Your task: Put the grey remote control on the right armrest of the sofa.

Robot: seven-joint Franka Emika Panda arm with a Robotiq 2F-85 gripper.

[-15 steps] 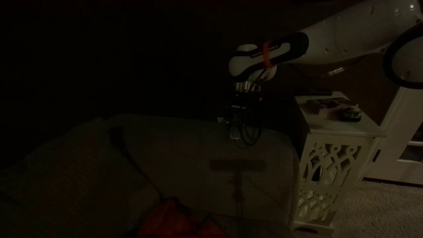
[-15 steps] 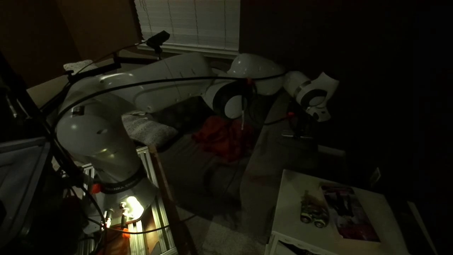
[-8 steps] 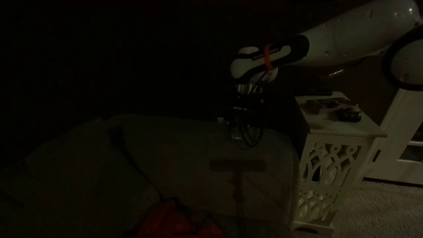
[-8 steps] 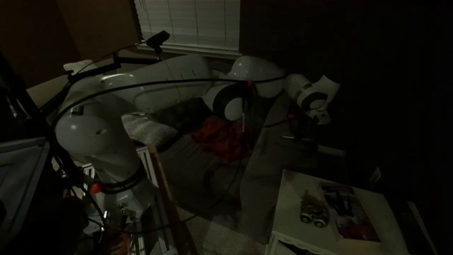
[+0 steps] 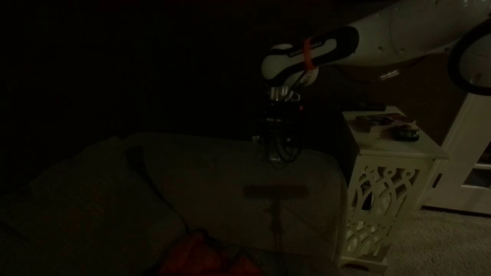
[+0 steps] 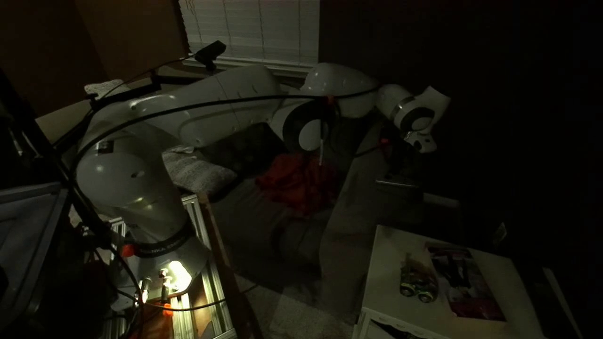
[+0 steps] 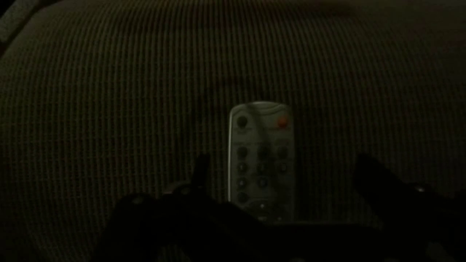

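The grey remote control (image 7: 261, 145) lies flat on the ribbed fabric of the sofa's right armrest (image 7: 127, 91), its buttons facing up. In an exterior view the remote (image 6: 398, 182) shows as a thin pale bar on top of the armrest (image 6: 351, 235). My gripper (image 7: 284, 159) stands open above it, one dark finger on either side and a gap to each. The wider gap is on the right in the wrist view. The remote's near end is hidden behind the gripper's body. The sofa (image 6: 254, 235) stretches away beside the armrest in deep shadow.
Beside the armrest stands a white lattice-sided table (image 5: 406, 147). It carries a toy car (image 6: 418, 285), a flat picture box (image 6: 466, 287) and a long black object (image 5: 362, 107). Red cloth (image 6: 299, 181) lies on the seat. A dark cable (image 5: 161, 197) runs over the sofa.
The arm dipped slightly, then rose higher than before. The gripper has let go of the remote, which has come down slightly and rests on the armrest.
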